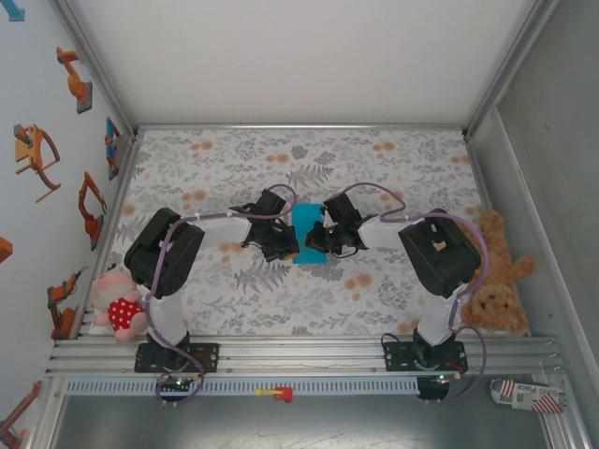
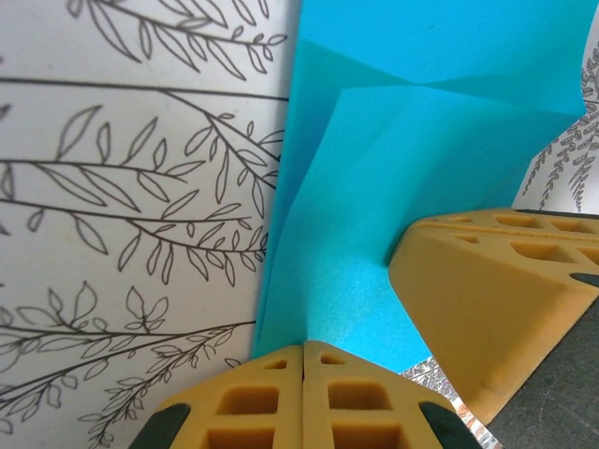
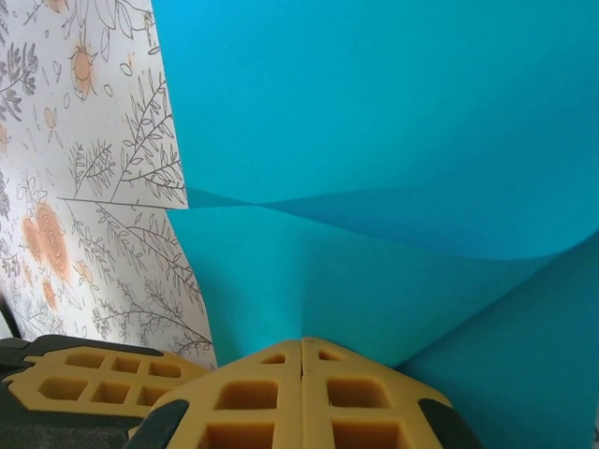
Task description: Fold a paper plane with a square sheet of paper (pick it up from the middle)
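Note:
The square sheet of paper (image 1: 306, 224) is bright turquoise and sits mid-table between both grippers, bent up into soft folds. My left gripper (image 2: 303, 346) is shut, and the sheet (image 2: 374, 187) rises from its fingertip seam in a crease. My right gripper (image 3: 301, 341) is shut too, pinching the sheet (image 3: 374, 140), which curves over in a wide flap. The right gripper's yellow fingers (image 2: 496, 299) press on the paper in the left wrist view. From above, the left gripper (image 1: 284, 245) and right gripper (image 1: 323, 238) meet at the sheet's near part. The paper plane is out of view.
A floral tablecloth (image 1: 234, 168) covers the table. A pink plush toy (image 1: 117, 304) lies at the near left edge and a brown teddy bear (image 1: 496, 276) at the right edge. Metal frame rails (image 1: 299, 351) run along the front.

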